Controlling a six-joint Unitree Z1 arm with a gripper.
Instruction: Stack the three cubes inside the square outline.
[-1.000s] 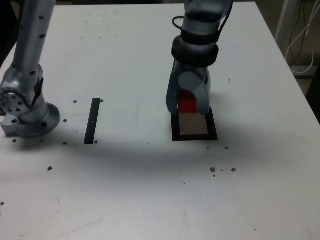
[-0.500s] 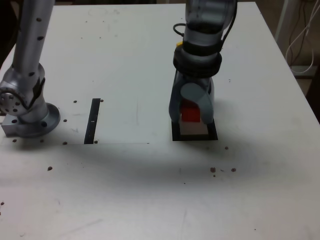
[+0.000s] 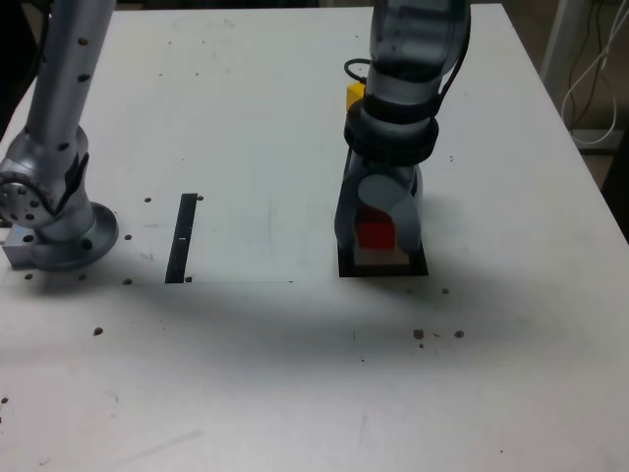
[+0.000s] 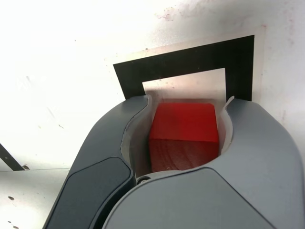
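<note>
Gripper pointing down over square outline, jaws closed around red cube. Red cube over outline's pale centre. Yellow cube beyond outline, behind arm.

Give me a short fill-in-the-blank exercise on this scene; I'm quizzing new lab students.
1. The cube between the jaws of the gripper is ____.
2. The black square outline has a ____ centre.
3. Behind the arm in the exterior view, a ____ cube peeks out.
4. On the exterior view's left lies a narrow black ____.

Missing words: red; pale; yellow; strip
</note>
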